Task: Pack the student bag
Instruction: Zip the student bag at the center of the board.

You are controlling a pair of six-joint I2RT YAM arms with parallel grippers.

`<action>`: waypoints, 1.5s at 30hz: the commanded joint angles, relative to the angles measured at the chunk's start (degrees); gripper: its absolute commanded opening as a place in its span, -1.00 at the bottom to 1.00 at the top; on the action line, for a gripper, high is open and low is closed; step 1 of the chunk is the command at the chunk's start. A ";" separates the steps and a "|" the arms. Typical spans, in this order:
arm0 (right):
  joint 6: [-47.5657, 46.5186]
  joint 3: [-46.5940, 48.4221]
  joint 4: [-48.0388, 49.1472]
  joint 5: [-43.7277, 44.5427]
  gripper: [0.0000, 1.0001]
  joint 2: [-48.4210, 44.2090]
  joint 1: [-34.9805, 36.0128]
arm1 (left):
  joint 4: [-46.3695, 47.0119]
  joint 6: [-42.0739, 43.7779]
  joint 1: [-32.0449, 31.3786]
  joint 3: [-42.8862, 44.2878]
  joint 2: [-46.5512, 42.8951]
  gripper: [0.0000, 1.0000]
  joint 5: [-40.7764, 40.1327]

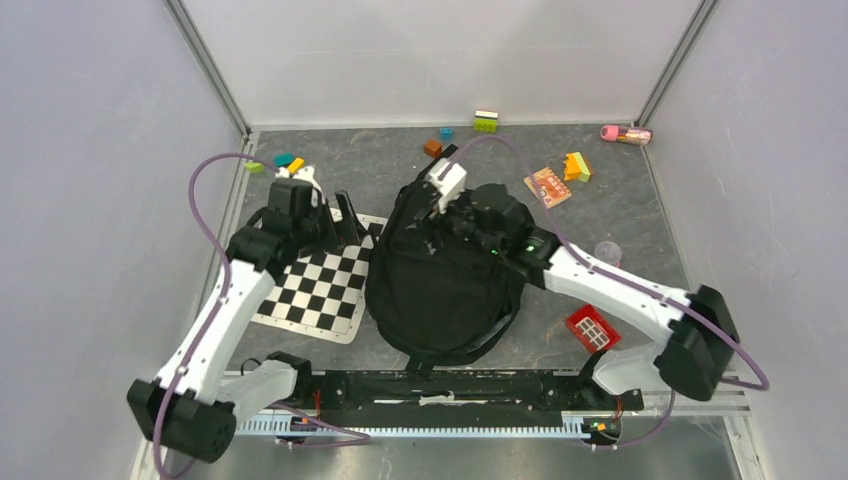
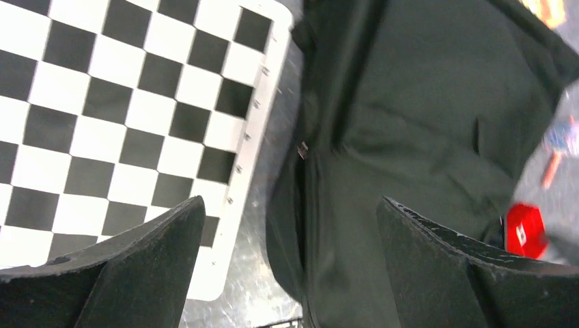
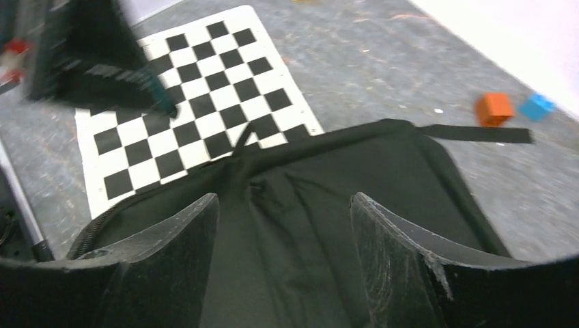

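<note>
Grey desk (image 1: pixel 640 230), walled cell. Student bag (image 1: pixel 445 290) lies flat at centre, touching checkerboard mat (image 1: pixel 315 285). Left fingers (image 2: pixel 150 266) wide, empty, at bag's left edge. Right fingers (image 3: pixel 403 266) wide, empty, over bag top. Advice: pinch zip rim only, both sides, avoid straps.

The left wrist view's edges cut off the large black fabric backpack (image 2: pixel 423 123). In the right wrist view, a dark blurred shape (image 3: pixel 89 61) overlaps the black-and-white checkered board (image 3: pixel 205 102).
</note>
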 commanded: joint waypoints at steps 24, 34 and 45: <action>-0.18 27.04 3.05 -3.20 -0.24 38.49 8.26 | 21.28 4.71 16.72 -5.89 5.88 0.99 2.32; -0.09 24.07 -0.38 -3.85 -0.92 36.67 9.22 | 21.37 4.70 17.58 -6.18 5.65 0.99 4.18; 1.61 14.71 3.30 -2.46 -1.00 26.42 10.71 | 21.54 4.42 17.90 -6.75 5.62 0.99 5.41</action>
